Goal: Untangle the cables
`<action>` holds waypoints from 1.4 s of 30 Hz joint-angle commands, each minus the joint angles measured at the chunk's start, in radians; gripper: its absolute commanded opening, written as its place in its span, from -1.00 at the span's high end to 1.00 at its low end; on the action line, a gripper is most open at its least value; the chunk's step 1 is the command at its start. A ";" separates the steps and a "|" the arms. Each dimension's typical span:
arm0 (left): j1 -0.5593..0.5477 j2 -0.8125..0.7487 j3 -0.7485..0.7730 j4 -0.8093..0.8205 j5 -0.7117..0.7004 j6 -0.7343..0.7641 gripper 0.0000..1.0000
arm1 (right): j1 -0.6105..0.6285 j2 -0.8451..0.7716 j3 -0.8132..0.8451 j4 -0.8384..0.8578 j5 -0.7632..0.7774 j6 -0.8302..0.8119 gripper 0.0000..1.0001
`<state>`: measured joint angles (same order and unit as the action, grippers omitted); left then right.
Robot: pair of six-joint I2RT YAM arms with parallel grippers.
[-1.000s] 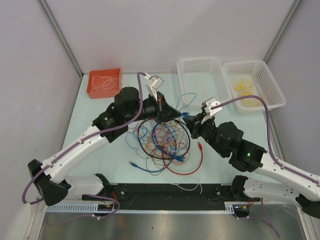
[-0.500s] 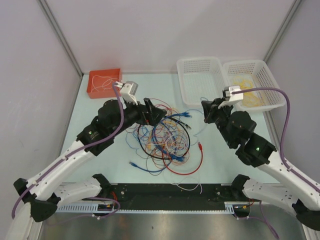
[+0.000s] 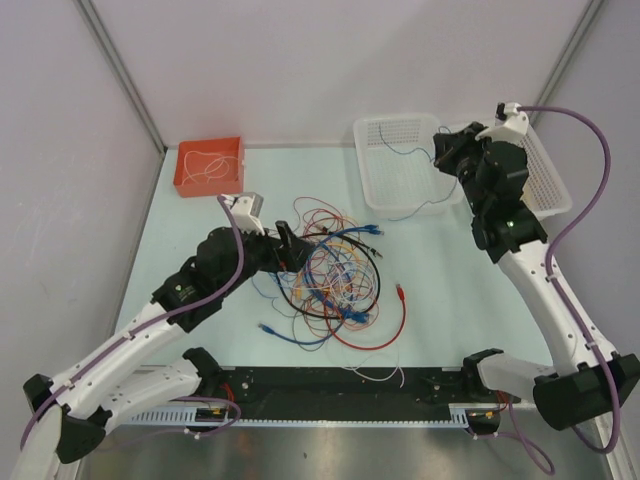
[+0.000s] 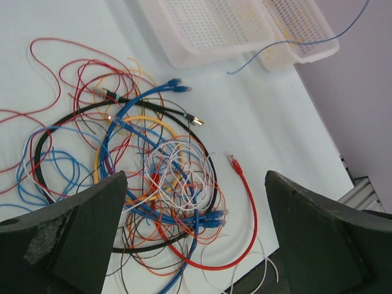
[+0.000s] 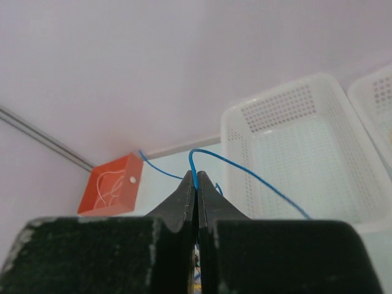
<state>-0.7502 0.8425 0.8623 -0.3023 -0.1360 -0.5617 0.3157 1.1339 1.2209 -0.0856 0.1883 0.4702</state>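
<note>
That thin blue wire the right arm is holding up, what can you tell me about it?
The thin blue wire is one flexible strand, seemingly plastic-coated, pinched between the shut fingers of the right gripper. It arches above the fingers, and both ends hang out over the white basket, apart from the cable tangle. No plug end shows.

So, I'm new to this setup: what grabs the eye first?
A colourful tangle of cables sprawls in the middle, just ahead of the wide-open left gripper. At the far right, the right gripper, shut on one thin blue wire, dangles it over a white basket.
</note>
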 commanded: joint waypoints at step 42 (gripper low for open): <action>0.006 -0.023 -0.232 0.045 0.009 -0.156 -0.98 | 0.169 0.259 0.162 -0.029 -0.019 -0.078 -0.87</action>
<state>-0.7502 0.8051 0.6033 -0.2626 -0.0982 -0.6815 0.4091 1.5227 1.4815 -0.1154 0.2138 0.4103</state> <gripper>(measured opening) 0.996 0.946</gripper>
